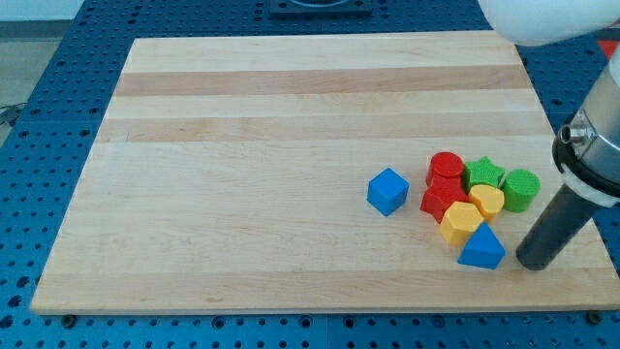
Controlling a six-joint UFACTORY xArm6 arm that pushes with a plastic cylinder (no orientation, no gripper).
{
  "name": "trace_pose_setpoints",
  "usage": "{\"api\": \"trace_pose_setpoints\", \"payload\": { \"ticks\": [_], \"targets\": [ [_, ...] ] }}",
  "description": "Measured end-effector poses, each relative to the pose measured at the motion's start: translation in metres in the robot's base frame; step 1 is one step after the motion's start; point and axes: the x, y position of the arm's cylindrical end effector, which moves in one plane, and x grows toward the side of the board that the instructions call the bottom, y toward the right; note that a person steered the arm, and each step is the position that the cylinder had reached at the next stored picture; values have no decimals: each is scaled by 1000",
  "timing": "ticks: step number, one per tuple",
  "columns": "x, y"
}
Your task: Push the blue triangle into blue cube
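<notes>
The blue triangle (481,249) lies near the board's bottom right. The blue cube (387,191) sits apart to its upper left, left of a cluster of blocks. My tip (532,264) rests on the board just right of the blue triangle, with a small gap between them. The dark rod rises from it toward the view's upper right.
A cluster stands between the cube and the board's right edge: a red cylinder (446,168), a red block (442,200), a yellow hexagon (460,222), a yellow heart (487,201), a green star (482,174), a green cylinder (520,189). The wooden board (242,145) ends close below and right of my tip.
</notes>
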Motion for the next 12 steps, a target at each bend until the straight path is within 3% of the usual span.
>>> {"api": "trace_pose_setpoints", "payload": {
  "ticks": [3,4,5,8,12],
  "targets": [
    [-1,-79],
    [-1,-90],
    [40,-82],
    [38,-109],
    [-131,-158]
  ]
}}
